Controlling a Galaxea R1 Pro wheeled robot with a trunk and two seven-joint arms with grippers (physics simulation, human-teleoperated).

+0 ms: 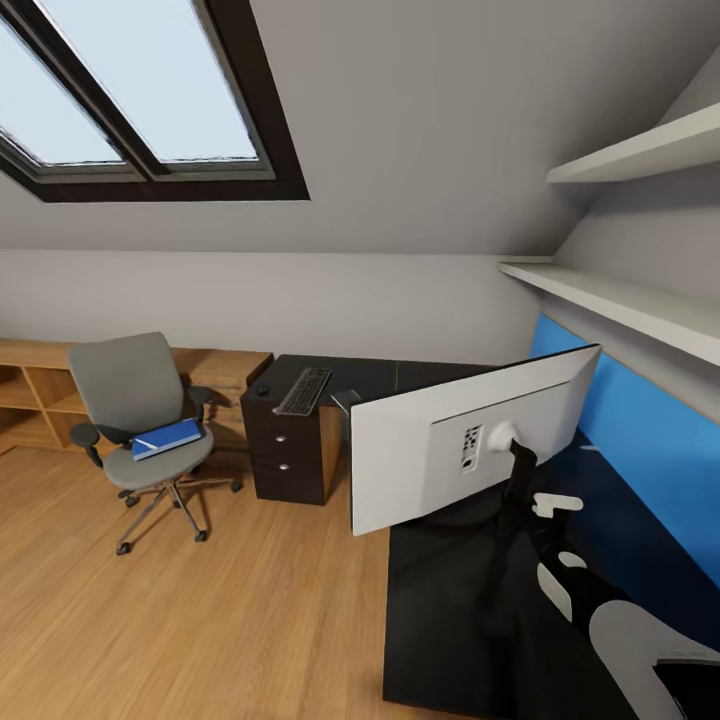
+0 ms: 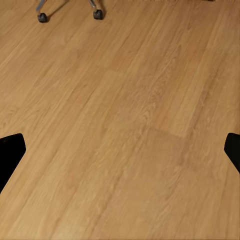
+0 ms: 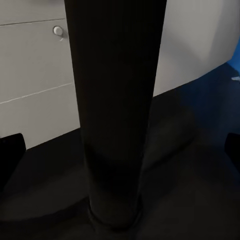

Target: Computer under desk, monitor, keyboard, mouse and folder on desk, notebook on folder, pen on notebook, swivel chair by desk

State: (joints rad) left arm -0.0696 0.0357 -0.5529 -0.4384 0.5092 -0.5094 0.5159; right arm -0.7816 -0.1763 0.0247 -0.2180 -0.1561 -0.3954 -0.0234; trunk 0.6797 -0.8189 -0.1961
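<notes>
The monitor (image 1: pixel 440 450) stood on the desk (image 1: pixel 440 610), white back showing, screen hidden; its black arm (image 3: pixel 112 110) rose between the right pincer's (image 3: pixel 120 150) spread fingertips, ungripped. The right arm reached behind it, partly cut off. The left pincer (image 2: pixel 120 150) hung wide over bare floor (image 2: pixel 130 125).

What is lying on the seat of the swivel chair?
On the seat of the swivel chair lies the blue folder, flat and slightly angled. Nothing else shows on the seat; the part of the cushion beneath the folder is covered.
</notes>
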